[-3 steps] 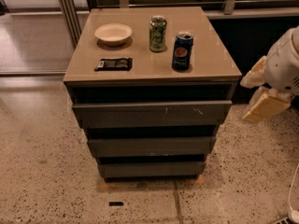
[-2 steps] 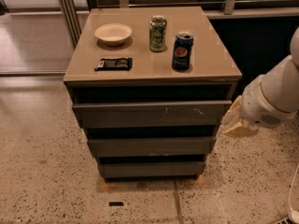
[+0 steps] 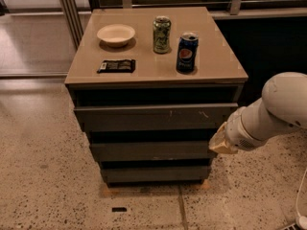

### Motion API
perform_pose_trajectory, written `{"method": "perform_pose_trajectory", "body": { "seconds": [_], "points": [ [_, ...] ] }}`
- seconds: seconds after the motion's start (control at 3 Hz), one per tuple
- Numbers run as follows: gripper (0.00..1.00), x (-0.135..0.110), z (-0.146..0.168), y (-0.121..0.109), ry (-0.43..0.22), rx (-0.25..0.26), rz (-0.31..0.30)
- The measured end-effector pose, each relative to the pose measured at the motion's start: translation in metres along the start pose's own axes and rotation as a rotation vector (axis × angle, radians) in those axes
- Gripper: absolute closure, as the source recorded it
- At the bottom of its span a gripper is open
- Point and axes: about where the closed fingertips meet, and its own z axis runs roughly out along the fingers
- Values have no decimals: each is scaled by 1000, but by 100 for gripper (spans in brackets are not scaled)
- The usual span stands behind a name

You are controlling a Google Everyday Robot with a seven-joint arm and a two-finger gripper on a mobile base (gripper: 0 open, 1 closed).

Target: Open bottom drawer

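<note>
Your gripper [image 3: 220,142] at cabinet [image 3: 225,66] right edge, just beside middle front [image 3: 151,150]. Bottom drawer [image 3: 156,174] lower left of it, near floor [image 3: 48,176]. You get passage in front.

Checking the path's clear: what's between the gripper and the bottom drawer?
In the camera view, the gripper sits at the right end of the middle drawer; only that drawer's lower corner separates it from the bottom drawer.

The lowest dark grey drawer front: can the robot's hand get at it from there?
Probably yes: the hand hangs at the right edge of the tan-topped cabinet, just above the lowest dark grey drawer front, with only the middle drawer's lower right corner between them.
</note>
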Motion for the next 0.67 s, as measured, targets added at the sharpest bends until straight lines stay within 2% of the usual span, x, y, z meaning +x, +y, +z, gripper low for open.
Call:
{"method": "perform_pose_trajectory", "body": {
  "seconds": [0.33, 0.67],
  "points": [
    [100, 0, -1, 0, 0, 2, -1],
    [100, 12, 31, 3, -20, 10, -40]
  ]
}}
